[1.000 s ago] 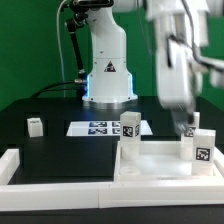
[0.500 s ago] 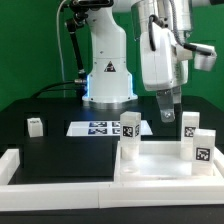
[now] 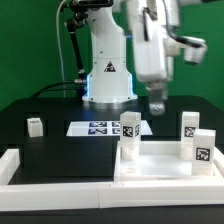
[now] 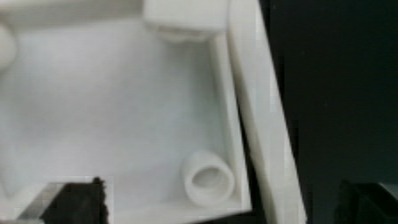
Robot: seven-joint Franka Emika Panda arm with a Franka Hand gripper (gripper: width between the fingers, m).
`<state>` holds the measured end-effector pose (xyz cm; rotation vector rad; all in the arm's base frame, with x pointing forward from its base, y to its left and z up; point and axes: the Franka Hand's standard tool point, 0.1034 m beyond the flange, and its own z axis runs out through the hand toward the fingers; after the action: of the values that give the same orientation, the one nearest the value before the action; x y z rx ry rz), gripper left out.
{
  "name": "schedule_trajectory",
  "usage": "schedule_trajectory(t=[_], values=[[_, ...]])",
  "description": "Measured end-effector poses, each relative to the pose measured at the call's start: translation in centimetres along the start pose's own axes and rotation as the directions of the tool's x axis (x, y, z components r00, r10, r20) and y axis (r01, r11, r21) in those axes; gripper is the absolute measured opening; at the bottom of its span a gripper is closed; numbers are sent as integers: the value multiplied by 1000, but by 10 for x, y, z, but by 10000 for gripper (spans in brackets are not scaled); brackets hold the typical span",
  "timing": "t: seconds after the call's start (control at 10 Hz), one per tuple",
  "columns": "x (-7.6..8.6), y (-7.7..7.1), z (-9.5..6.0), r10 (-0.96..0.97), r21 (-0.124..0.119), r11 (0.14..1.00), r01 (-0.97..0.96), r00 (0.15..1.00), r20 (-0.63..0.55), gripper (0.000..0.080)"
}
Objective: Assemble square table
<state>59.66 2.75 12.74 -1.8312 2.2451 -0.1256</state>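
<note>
Black worktop (image 3: 60, 150) carries the square table (image 3: 165, 160) at the exterior view's right, three leg posts (image 3: 129, 126) upright on it; the tool (image 3: 157, 103) hangs above, empty, jaws wide; wrist view: table's white underside, a round socket (image 4: 212, 180).

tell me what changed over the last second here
The gripper rose from beside the leg posts at the exterior view's right and swung toward that view's left; it now hangs open and empty above the square table top. It took hold of nothing. The leg posts, the small part and the marker board stayed put.
</note>
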Motion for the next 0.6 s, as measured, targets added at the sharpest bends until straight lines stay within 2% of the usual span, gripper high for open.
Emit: schedule_trajectory(t=[0.1,0.2,0.3,0.6], values=[[8,6,-3,-29,3,1000,29,1000,-4,649],[13,8,-1,-149,0,989,149,989,-11,649],[9,7,3,-200,-5,980,200,980,-20,649],[10,7,4,-410,-11,912,409,912,-19,649]])
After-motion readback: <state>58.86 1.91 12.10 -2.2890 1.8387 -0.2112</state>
